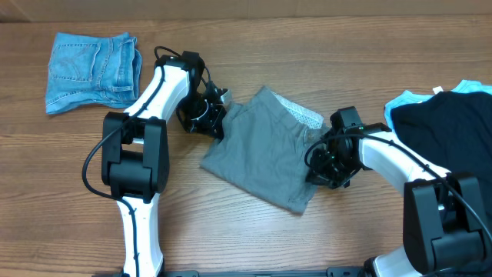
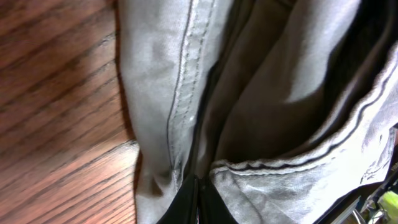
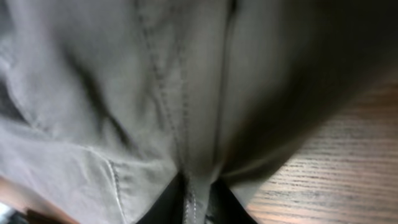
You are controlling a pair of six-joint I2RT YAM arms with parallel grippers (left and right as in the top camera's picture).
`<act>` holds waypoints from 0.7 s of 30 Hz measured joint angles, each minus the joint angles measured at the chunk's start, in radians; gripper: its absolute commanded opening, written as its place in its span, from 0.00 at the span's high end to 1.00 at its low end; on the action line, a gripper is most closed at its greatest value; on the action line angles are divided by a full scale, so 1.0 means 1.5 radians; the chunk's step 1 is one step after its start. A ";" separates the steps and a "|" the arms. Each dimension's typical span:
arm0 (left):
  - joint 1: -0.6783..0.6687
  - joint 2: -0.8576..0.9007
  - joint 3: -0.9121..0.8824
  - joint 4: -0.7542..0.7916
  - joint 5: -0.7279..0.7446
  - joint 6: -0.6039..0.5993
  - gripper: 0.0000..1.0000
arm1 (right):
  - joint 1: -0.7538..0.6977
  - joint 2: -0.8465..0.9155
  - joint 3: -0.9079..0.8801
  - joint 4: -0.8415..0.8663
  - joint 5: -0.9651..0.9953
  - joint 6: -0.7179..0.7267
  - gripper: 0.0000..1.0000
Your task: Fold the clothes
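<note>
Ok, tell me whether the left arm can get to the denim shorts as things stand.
Probably, but not right away: the left tool is shut on the edge of the grey trousers. The denim shorts lie apart beside that arm, with only table between.

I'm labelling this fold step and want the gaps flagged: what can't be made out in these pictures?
Overhead: the fingertips of the left hand and right hand, hidden under their own wrists.
Overhead: black garment, cut off by the right edge.
Right wrist: grey trousers blurred and dark; which part is unclear.
</note>
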 measured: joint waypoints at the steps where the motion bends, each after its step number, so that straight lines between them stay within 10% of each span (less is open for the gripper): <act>1: 0.001 0.000 0.000 -0.001 -0.003 0.000 0.96 | 0.000 0.000 -0.002 0.001 0.000 0.000 0.95; 6: 0.014 0.000 0.001 -0.033 -0.023 0.001 0.96 | -0.012 0.000 -0.002 -0.012 0.001 -0.002 0.83; 10: 0.043 0.000 0.015 -0.068 0.025 0.029 0.58 | -0.023 0.000 -0.002 -0.033 0.004 -0.009 0.73; 15: 0.061 0.000 0.038 -0.095 0.133 0.079 0.46 | -0.025 -0.014 0.009 -0.064 0.008 -0.021 0.66; 19: 0.051 0.000 0.040 -0.103 0.194 0.116 0.96 | -0.025 -0.055 0.042 -0.089 0.008 -0.036 0.79; 21: 0.041 0.000 0.040 -0.106 0.200 0.122 0.96 | -0.025 -0.079 0.057 -0.087 0.004 -0.037 0.84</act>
